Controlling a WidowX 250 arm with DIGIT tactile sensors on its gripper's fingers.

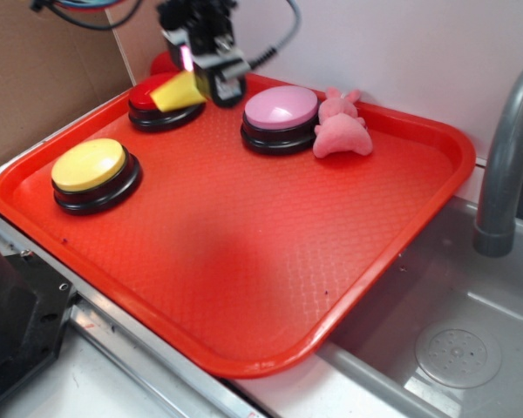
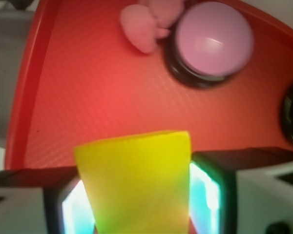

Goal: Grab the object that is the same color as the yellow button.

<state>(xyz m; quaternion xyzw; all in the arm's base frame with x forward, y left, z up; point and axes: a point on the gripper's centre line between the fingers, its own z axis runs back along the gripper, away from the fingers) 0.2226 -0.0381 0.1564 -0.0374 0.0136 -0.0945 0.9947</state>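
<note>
Gripper (image 1: 196, 85) was clamped on the yellow wedge (image 1: 177, 92), fingers (image 2: 207, 187) pressed to both its sides, holding it up off the tray at the far left, over the red button (image 1: 157, 109). Yellow button (image 1: 91, 167) sat near the left rim of the red tray (image 1: 270, 287). Pink button (image 1: 281, 112) was at the far middle, pink plush toy (image 1: 342, 131) touching its right side. Near and right parts of the tray were open room. Sink (image 1: 458, 348) and grey faucet (image 1: 506, 157) lay past the right rim. No readable writing anywhere
</note>
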